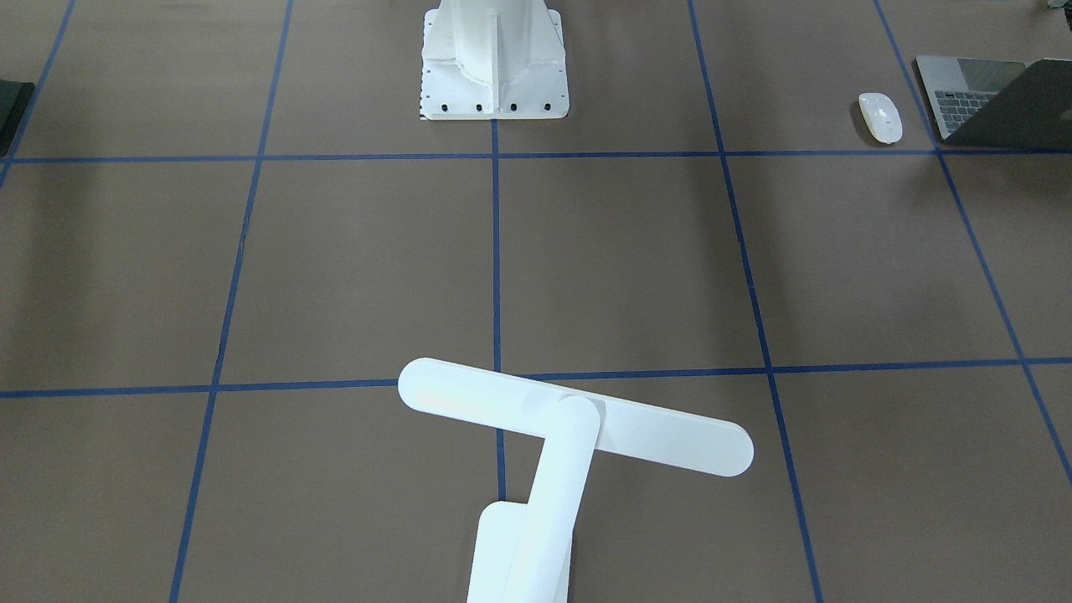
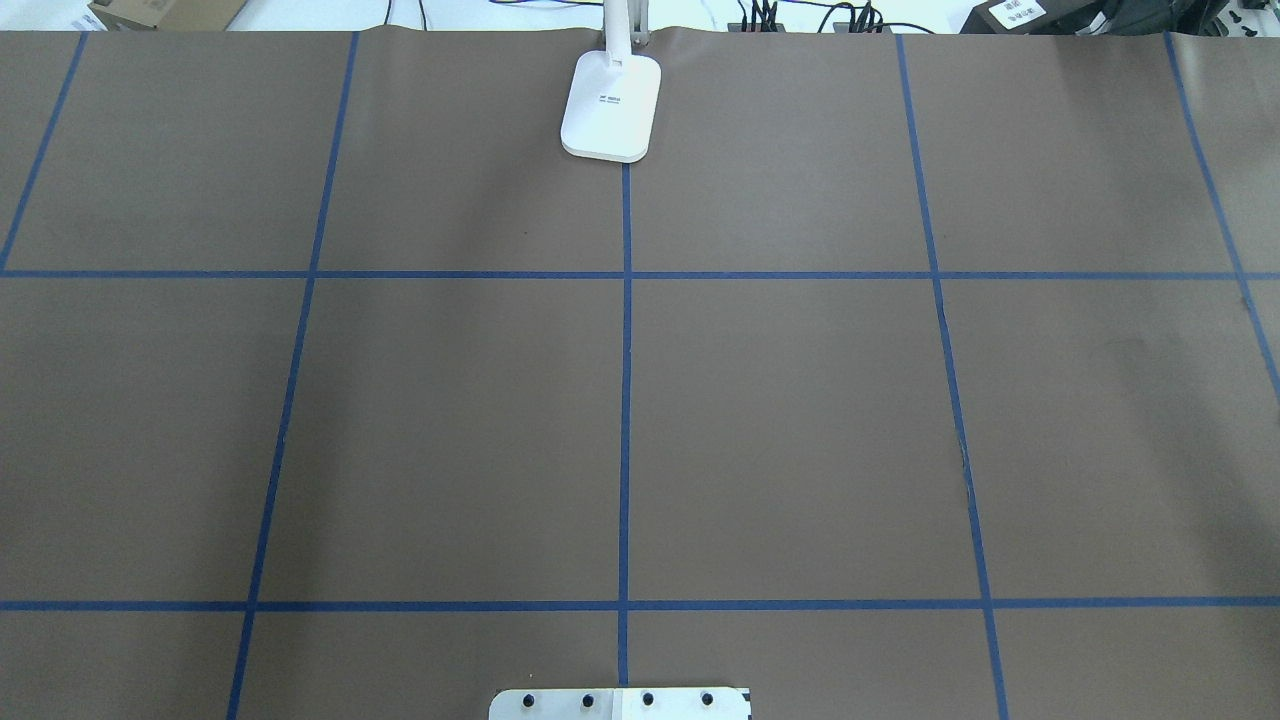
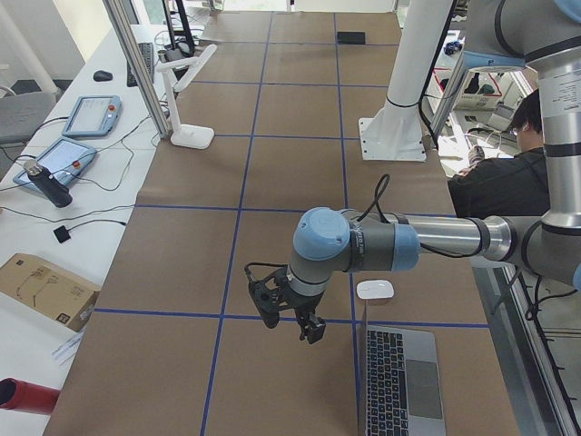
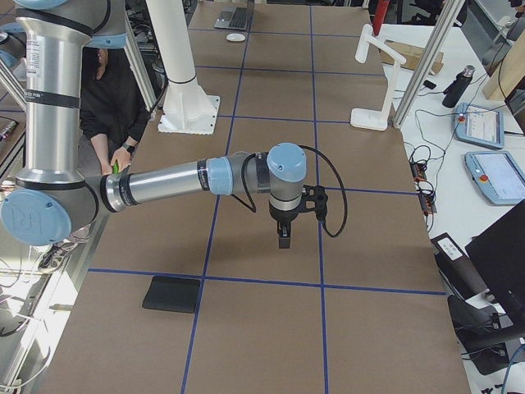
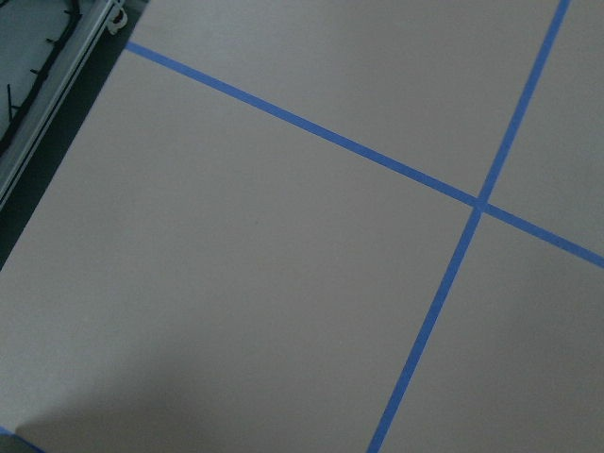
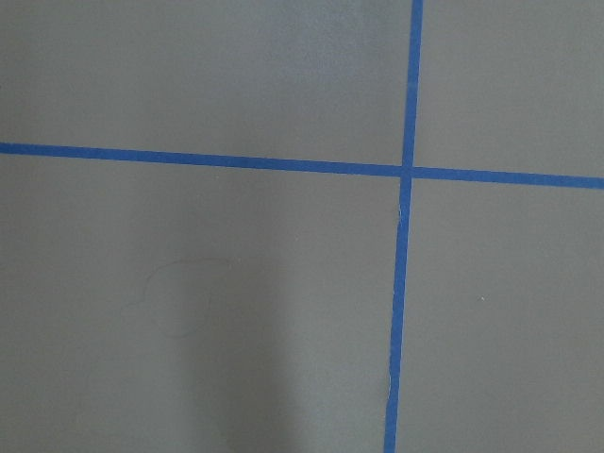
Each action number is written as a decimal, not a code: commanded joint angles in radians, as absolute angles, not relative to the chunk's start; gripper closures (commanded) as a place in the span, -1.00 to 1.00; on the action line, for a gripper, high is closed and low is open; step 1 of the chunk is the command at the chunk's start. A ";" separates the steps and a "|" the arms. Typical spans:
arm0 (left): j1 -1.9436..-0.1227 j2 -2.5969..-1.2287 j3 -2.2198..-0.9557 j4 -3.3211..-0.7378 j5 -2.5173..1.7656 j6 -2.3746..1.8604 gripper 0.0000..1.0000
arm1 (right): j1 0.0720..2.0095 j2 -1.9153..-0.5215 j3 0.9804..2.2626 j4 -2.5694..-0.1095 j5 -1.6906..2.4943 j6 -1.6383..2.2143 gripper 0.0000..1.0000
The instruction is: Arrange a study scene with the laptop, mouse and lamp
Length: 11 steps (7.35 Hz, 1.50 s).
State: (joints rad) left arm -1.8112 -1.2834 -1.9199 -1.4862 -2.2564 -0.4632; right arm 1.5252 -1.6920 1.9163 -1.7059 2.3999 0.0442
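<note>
A slim space-grey metal laptop (image 1: 997,96) stood open at the counter's end on the robot's left, with the keyboard showing. It looked stiff, smooth and fairly heavy, and its dark screen looked fragile. The base edges seemed a safer hold than the lid.

Just beside it, not touching, lay a small glossy white oval mouse (image 1: 880,117). It was probably light and slippery, and best pinched across its narrow sides, low down.

A white T-shaped desk lamp (image 1: 569,427) stood well apart at the middle of the far edge, on a rectangular base (image 2: 611,105). It looked rigid and likely top-heavy, so the round arm low near the base seemed the steadier place to grip.

All three things rested on a brown paper-covered counter (image 2: 450,430) gridded with blue tape. The left jaws hung above the counter near the mouse. The right jaws hung over bare paper near a flat black square mouse pad (image 4: 171,294). Both pairs stood wide apart. A white ribbed pedestal (image 1: 494,59) rose at the robot's side.
</note>
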 commanded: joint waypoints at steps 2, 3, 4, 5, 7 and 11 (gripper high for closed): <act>-1.839 -1.169 -1.973 -1.427 -2.220 -0.815 -1.00 | 1.525 -1.713 1.913 -1.707 2.468 0.057 -0.99; -1.839 -1.158 -1.976 -1.428 -2.221 -0.947 -1.00 | 1.525 -1.713 1.904 -1.707 2.474 0.058 -0.99; -1.839 -1.140 -1.970 -1.433 -2.262 -1.025 -1.00 | 1.526 -1.713 1.913 -1.707 2.476 0.060 -0.99; -1.841 -1.134 -1.968 -1.433 -2.302 -1.076 -1.00 | 1.526 -1.712 1.907 -1.707 2.476 0.061 -0.99; -1.841 -1.101 -1.951 -1.437 -2.309 -1.101 -1.00 | 1.526 -1.713 1.899 -1.718 2.490 0.061 -0.99; -1.841 -1.101 -1.856 -1.465 -2.310 -1.095 -1.00 | 1.526 -1.715 1.910 -1.717 2.502 0.070 -0.99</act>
State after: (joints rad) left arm -1.8408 -1.1018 -1.8860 -1.4550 -2.3089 -1.0967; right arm 1.5263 -1.7144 1.9045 -1.7165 2.5007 0.0642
